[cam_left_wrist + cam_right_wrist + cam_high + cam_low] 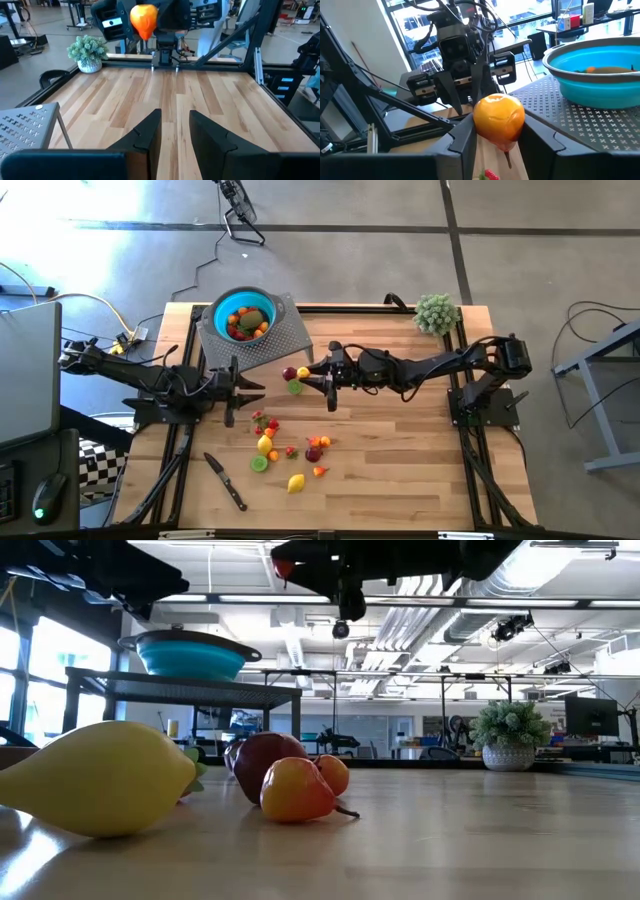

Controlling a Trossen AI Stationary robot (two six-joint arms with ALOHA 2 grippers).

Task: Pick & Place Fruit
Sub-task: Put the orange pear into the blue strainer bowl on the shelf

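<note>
My right gripper [305,375] reaches in from the table's right and hangs above the middle of the table, shut on an orange-red fruit [498,117]. This fruit also shows in the left wrist view [144,19]. Facing it from the left, my left gripper [175,120] stands open and level with nothing between its fingers. The teal bowl [243,315] sits on a perforated grey stand [280,335] at the far left and holds some fruit. Several more small fruits [265,445] lie on the table nearer the front, among them a lemon [100,780] and a maroon one [265,765]. My right gripper pinches the orange-red fruit by two opposite sides [479,120] between its two fingers. The fingers lie level and come from the table's right. The fruit is lifted clear of the table, with its stem [507,157] pointing down.
A black-handled knife [225,480] lies near the front left. A fuzzy green plant in a pot [436,312] stands at the far right corner. A maroon fruit [289,374] and a lime one [295,387] show beside the right gripper's fingers.
</note>
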